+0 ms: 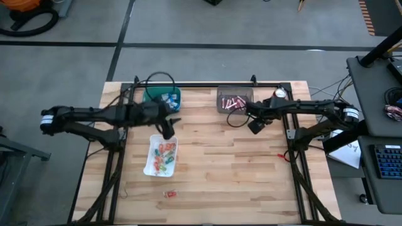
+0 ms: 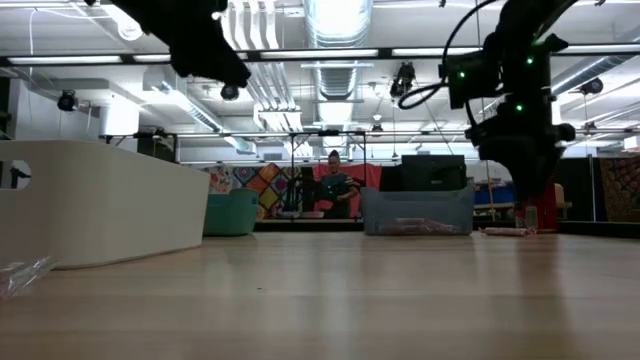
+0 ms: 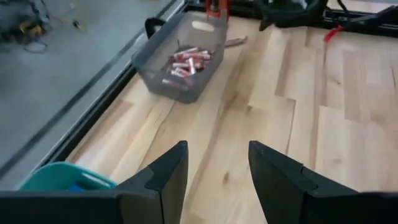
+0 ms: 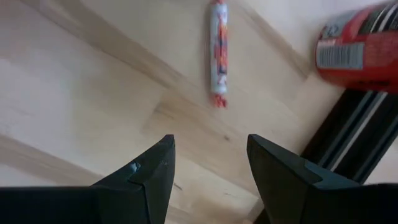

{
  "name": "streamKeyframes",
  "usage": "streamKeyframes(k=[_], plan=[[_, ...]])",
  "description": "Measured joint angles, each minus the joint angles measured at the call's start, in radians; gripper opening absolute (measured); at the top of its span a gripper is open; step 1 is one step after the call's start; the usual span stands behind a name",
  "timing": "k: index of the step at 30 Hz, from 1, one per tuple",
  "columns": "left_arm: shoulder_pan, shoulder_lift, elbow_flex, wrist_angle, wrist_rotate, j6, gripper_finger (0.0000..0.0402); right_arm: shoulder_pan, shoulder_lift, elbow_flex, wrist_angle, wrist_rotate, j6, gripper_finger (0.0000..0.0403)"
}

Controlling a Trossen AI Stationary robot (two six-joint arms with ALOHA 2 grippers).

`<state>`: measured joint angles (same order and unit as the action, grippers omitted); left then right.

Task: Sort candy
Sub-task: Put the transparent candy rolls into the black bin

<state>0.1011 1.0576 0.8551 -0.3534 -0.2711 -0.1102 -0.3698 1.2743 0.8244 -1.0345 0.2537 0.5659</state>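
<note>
Small red, orange and green candy pieces fill the white tray. Blue-and-white bars lie in the teal bin, and pink sticks are in the grey bin, which shows again as the grey bin. A single slim stick lies flat on the wood beside the red can. One loose piece lies near the table's near edge. My left gripper hangs open above the tray's far end, its fingertips spread at the left gripper. My right gripper is open above the table, short of the stick, as the right gripper shows.
A black rail runs along the table edge just beyond the can. A red item lies near the right frame post. Cables loop over the table's far edge near the bins. Bare wood spans the middle and near right.
</note>
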Motion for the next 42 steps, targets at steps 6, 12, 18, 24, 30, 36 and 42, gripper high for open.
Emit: streamKeyframes(k=[6,12,18,24,30,36,42], plan=[[-0.161,0.002,0.000,0.050,-0.160,-0.011,0.0152,-0.008,0.004,-0.045,0.082,0.014,-0.027,0.0194],[-0.243,0.002,0.000,0.113,-0.191,-0.004,0.0152,-0.061,0.004,-0.051,0.199,0.018,-0.110,0.0194],[-0.265,0.002,0.000,0.113,-0.192,-0.004,0.0152,-0.109,0.004,-0.061,0.229,0.019,-0.151,0.0194],[-0.266,0.003,-0.001,0.129,-0.192,-0.005,0.0152,-0.122,0.005,-0.113,0.295,0.018,-0.159,0.0194],[-0.266,0.003,-0.002,0.134,-0.192,0.004,0.0152,-0.122,0.005,-0.174,0.369,0.035,-0.166,0.0194],[-0.266,0.003,-0.002,0.134,-0.192,0.004,0.0152,-0.122,0.005,-0.232,0.468,0.061,-0.171,0.0194],[-0.266,0.003,-0.003,0.137,-0.191,0.004,0.0152,-0.122,0.005,-0.280,0.522,0.061,-0.184,0.0193]])
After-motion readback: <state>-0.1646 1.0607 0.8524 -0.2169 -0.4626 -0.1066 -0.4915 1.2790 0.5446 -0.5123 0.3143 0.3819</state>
